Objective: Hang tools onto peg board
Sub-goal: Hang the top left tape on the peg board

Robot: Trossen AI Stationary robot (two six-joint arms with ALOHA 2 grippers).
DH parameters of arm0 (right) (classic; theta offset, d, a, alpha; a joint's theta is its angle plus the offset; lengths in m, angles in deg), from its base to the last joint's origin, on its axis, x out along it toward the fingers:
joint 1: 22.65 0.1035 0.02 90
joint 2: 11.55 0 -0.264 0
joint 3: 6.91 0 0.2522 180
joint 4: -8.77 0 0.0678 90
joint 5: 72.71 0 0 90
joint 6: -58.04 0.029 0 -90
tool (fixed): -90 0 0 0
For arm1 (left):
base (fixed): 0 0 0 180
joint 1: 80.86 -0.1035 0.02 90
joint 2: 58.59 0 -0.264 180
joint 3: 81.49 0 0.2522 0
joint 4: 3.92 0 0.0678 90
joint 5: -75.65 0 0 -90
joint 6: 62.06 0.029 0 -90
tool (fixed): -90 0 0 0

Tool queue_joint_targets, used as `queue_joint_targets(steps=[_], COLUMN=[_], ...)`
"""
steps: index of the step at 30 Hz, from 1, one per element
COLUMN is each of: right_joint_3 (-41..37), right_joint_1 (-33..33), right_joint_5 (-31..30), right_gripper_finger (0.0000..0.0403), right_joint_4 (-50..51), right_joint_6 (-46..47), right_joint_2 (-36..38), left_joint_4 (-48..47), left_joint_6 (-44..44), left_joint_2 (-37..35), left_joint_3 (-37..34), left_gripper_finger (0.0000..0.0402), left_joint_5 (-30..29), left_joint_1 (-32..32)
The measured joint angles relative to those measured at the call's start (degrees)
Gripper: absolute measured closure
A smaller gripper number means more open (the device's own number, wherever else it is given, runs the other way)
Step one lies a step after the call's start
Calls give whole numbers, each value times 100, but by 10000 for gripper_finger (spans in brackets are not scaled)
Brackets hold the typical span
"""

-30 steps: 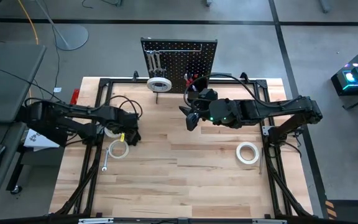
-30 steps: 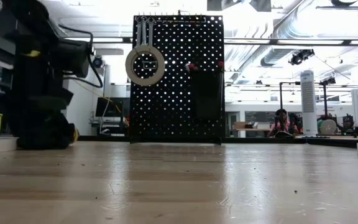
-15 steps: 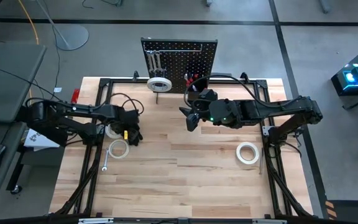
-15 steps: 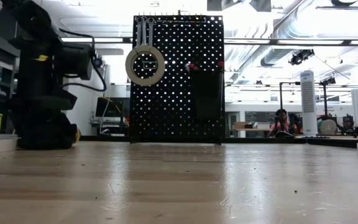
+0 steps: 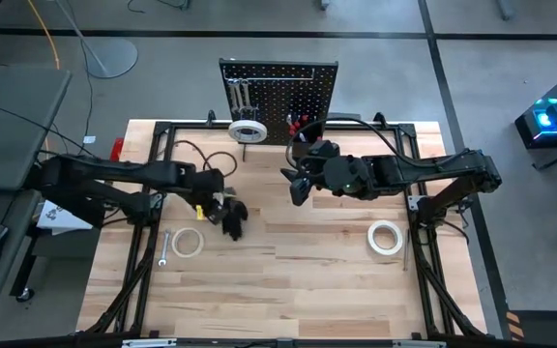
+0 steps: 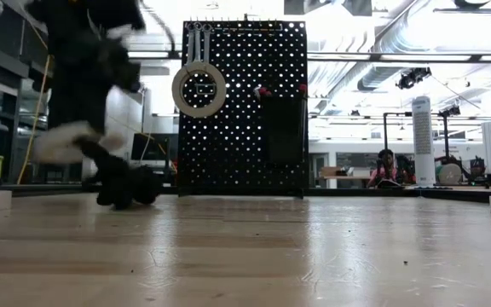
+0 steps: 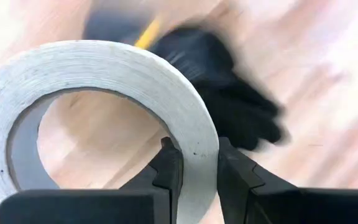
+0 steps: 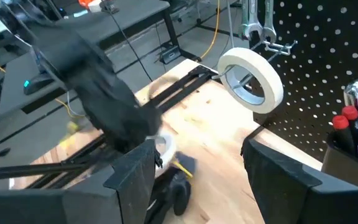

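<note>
Wooden table [image 5: 288, 261], seen from above. Black peg board [image 5: 278, 101] stands upright at its far edge. On the board: one white tape roll [image 5: 248, 130] on a hook, wrenches [image 5: 239, 95] hung above it, red-handled screwdrivers [image 8: 351, 118] in the small black bin [image 6: 281, 128].

Left arm reaches over the left half of the table. Left gripper [image 7: 192, 171] has its fingers pinched on the wall of a white tape roll [image 7: 104, 81], one finger inside the ring, one outside. A black glove lies on the wood just beside the gripper.

Right arm hangs in front of the peg board; right gripper [image 5: 296, 184] has its fingers partly open and holds nothing.

On the table: a tape roll [image 5: 188, 243] at left, with a small wrench [image 5: 163, 251] just beside it; another tape roll [image 5: 386, 238] at right, well apart.
</note>
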Motion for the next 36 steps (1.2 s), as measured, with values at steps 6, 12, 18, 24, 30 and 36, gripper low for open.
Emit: queue_joint_targets(steps=[6, 12, 18, 24, 30, 36], right_joint_3=[-1, -2, -4, -4, -4, -4], right_joint_1=[36, 35, -11, -223, -392, -457], right_joint_5=[517, 1696, 2672, 3679, 4071, 4813], right_gripper_finger=[171, 171, 171, 171, 171, 171], right_joint_4=[184, 122, -838, -1610, -1824, -2035], right_joint_6=[-209, -865, -1633, -2001, -1819, -1656], right_joint_2=[0, -4, -4, -4, -8, -61], left_joint_4=[-97, 1333, 4227, 6087, 7098, 8036], left_joint_6=[413, 1078, 767, 22, -415, -797], left_joint_2=[-730, -1338, -1363, -939, -378, -32], left_joint_3=[773, 1090, 1095, 1101, 1099, 1099], left_gripper_finger=[342, 342, 342, 342, 342, 342], left_joint_5=[65, 801, 1815, 2747, 2993, 3156], left_joint_1=[275, 549, 611, 620, 756, 819])
